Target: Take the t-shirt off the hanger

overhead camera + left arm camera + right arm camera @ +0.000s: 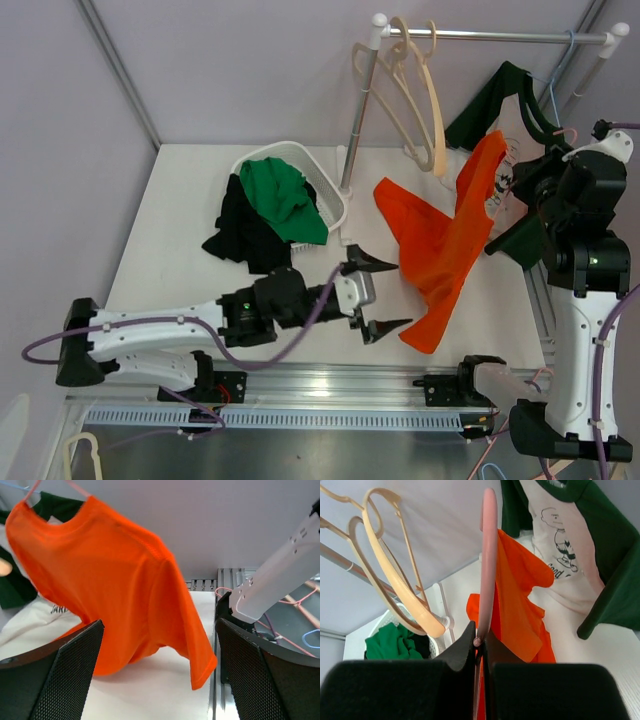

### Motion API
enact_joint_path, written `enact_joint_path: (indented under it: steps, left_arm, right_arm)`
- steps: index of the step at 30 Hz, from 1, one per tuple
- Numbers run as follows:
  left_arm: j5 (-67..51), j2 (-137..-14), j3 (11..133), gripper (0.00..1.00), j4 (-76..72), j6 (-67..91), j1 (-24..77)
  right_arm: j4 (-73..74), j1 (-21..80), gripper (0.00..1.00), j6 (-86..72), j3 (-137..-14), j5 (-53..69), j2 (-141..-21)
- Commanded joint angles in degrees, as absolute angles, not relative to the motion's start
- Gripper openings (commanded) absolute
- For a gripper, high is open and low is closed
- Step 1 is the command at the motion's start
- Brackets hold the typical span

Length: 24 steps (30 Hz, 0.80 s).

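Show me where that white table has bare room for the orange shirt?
Barest: the table strip between its left edge and the black garment. A smaller patch lies between the basket and the orange t-shirt, though the open left gripper sits there. Right side, under the rack, is crowded.

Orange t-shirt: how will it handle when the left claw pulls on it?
Likely floppy: the orange t-shirt hangs in soft folds from the pink hanger. Probably light: that thin hanger carries it. A pull may bunch or stretch it at the collar before it slides free, so the shut right claw must hold the hanger firm.
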State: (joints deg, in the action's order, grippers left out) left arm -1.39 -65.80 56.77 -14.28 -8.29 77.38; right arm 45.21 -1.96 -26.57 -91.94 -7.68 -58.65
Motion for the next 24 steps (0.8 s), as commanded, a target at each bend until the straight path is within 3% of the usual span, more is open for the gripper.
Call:
enact_joint_path:
  steps: [1, 13, 15, 16, 17, 18, 19, 20, 24]
  left_arm:
    - [3.77, -71.09, 56.69, 1.0, -25.92, -16.69, 80.15]
    - [11.32, -86.56, 65.73, 0.99, -31.46, -15.47, 82.79]
    - [13.17, -88.32, 67.23, 0.83, -32.16, -14.24, 82.79]
    - [13.36, -88.85, 67.41, 0.71, -32.17, -13.89, 82.79]
    - [13.45, -89.64, 68.98, 0.46, -32.08, -13.28, 82.79]
    - [12.93, -89.91, 69.6, 0.36, -31.65, -13.01, 82.79]
    - [12.75, -90.26, 70.39, 0.15, -29.81, -12.75, 82.79]
    - [12.48, -90.61, 71.1, 0.03, -28.58, -12.31, 82.97]
    - [9.15, -88.61, 70.59, 0.01, -26.98, -12.39, 84.37]
  right_arm:
    - [45.97, -0.27, 0.0, -28.48, -95.01, -9.05, -59.68]
    - [47.37, 4.92, 0.0, -28.65, -98.0, -11.6, -60.56]
    - [47.55, 5.1, 0.0, -28.48, -98.17, -11.86, -60.38]
    - [47.72, 5.01, 0.0, -28.3, -98.52, -11.95, -60.47]
    - [48.07, 5.18, 0.0, -28.21, -98.61, -11.95, -60.64]
    - [48.16, 5.19, 0.0, -28.04, -98.79, -11.95, -60.73]
    - [48.34, 5.19, 0.0, -27.95, -99.05, -12.13, -60.82]
    - [48.43, 5.19, 0.0, -27.86, -99.05, -12.22, -60.99]
    - [48.51, 5.19, 0.0, -27.25, -100.1, -13.01, -61.87]
